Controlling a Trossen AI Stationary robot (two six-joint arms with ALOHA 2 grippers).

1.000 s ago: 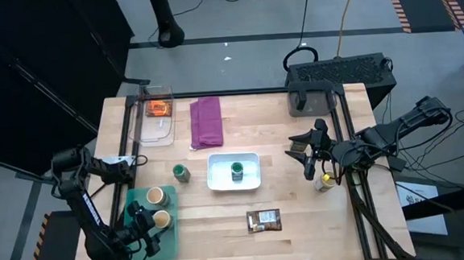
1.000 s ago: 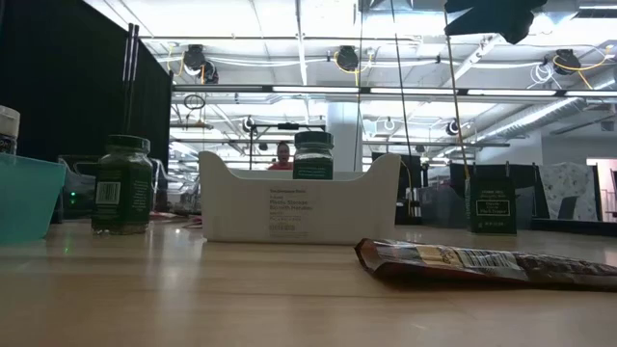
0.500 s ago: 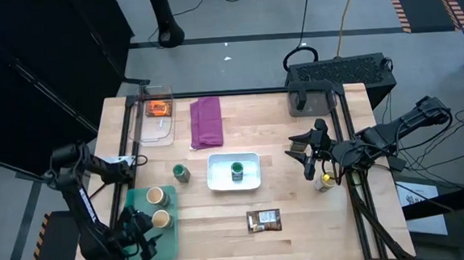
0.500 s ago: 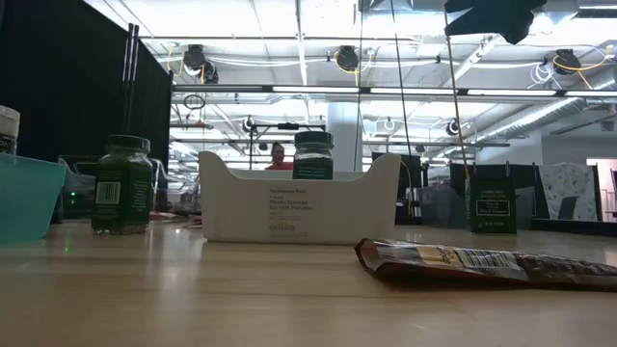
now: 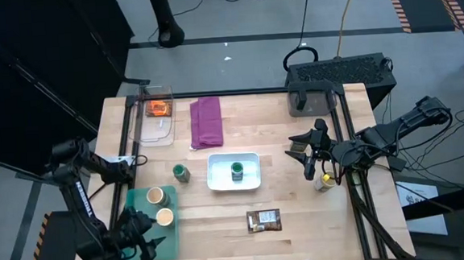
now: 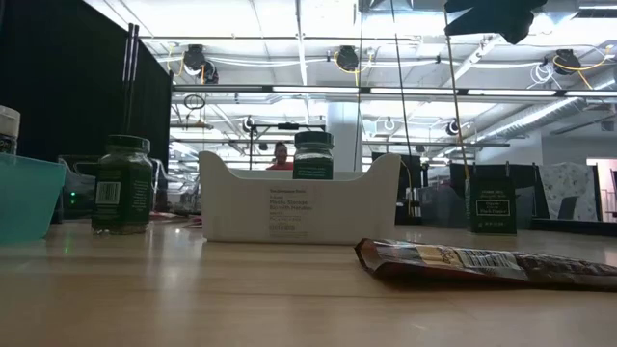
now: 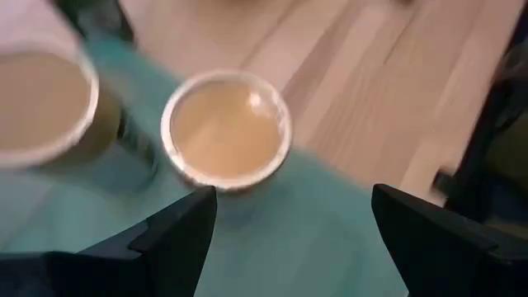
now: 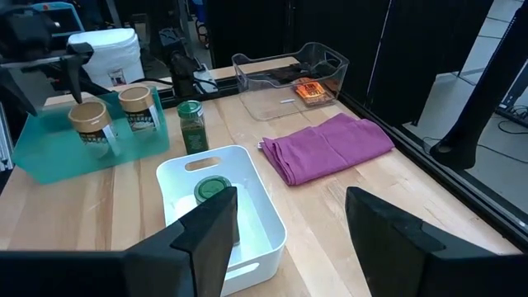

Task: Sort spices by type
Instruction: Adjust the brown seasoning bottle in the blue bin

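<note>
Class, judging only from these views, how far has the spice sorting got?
Done: two tan-lidded jars in the teal tray, one green-lidded jar in the white bin, the orange packet in the clear bin.

In hand: nothing; the left pincer is open.

Left: loose green jar, brown packet.

A folded purple cloth lies at about twelve o'clock on the wooden table. At ten o'clock sits a clear plastic bin, at the centre a white tray, and at seven o'clock a teal tray. A person shows far behind.
</note>
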